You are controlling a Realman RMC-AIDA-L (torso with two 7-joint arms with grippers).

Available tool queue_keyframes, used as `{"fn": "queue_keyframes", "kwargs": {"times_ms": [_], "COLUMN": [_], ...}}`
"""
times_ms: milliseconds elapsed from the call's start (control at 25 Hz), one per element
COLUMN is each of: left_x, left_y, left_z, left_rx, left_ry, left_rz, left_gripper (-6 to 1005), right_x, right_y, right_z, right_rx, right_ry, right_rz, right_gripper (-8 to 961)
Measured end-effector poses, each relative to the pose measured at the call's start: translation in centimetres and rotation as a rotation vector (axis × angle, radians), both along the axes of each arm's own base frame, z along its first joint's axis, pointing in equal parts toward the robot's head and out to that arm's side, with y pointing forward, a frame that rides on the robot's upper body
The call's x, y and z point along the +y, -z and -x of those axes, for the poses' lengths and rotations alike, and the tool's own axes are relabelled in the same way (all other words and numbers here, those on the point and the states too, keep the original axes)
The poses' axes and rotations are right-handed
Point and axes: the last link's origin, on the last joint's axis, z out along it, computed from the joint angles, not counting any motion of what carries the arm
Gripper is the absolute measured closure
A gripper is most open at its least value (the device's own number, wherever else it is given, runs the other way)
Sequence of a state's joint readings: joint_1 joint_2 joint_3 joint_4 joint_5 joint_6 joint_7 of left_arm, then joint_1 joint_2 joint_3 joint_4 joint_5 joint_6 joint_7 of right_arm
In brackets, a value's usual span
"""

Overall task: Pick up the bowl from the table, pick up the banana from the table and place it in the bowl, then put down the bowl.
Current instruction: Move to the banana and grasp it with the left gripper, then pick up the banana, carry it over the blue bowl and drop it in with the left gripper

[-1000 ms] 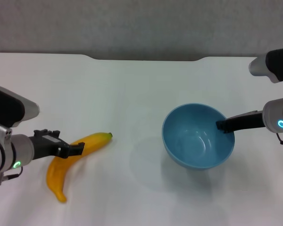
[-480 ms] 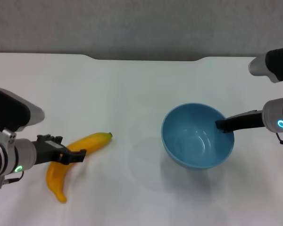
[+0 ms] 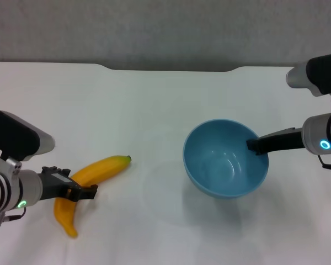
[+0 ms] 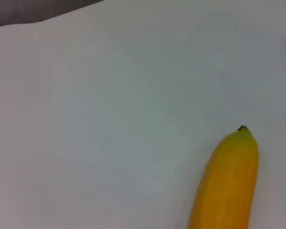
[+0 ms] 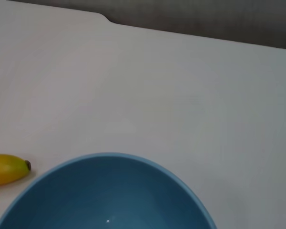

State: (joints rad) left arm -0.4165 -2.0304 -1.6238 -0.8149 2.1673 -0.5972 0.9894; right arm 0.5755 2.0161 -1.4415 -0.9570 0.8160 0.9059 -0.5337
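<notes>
The light-blue bowl (image 3: 223, 160) hangs a little above the white table (image 3: 154, 105), with its shadow below it. My right gripper (image 3: 252, 146) is shut on the bowl's right rim. The bowl is empty; its inside fills the near part of the right wrist view (image 5: 105, 195). The yellow banana (image 3: 105, 165) lies on the table at the left, dark tip pointing right. My left gripper (image 3: 83, 191) is open and sits low over the banana's middle. The banana's tip end shows in the left wrist view (image 4: 226, 186) and the right wrist view (image 5: 7, 169).
The table's far edge has a shallow notch (image 3: 171, 69) with a grey wall behind it. Bare white tabletop lies between the banana and the bowl.
My left gripper has drawn back along the banana toward its middle and come lower. My right gripper has carried the bowl slightly left. The banana has not moved.
</notes>
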Motion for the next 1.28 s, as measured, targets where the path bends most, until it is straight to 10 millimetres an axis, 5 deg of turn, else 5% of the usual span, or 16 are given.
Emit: {"fn": "queue_keyframes", "kwargs": {"times_ms": [640, 1080, 1280], "left_x": [0.1, 0.2, 1.0], "left_y": [-0.1, 0.1, -1.3], "left_z": [0.8, 0.3, -1.0], "left_rx": [0.025, 0.009, -0.06], "left_ry": [-0.016, -0.009, -0.003], "left_rz": [-0.021, -0.032, -0.091], "left_gripper": [159, 487, 478], "right_x": [-0.3, -0.5, -0.7], "right_y": [0.0, -0.2, -0.4], "right_z": [-0.1, -0.3, -0.9], "right_rx": [0.007, 0.011, 0.012], "right_ry": [0.0, 0.002, 0.016], "right_rz": [-0.002, -0.014, -0.023], "right_gripper": [916, 915, 915]}}
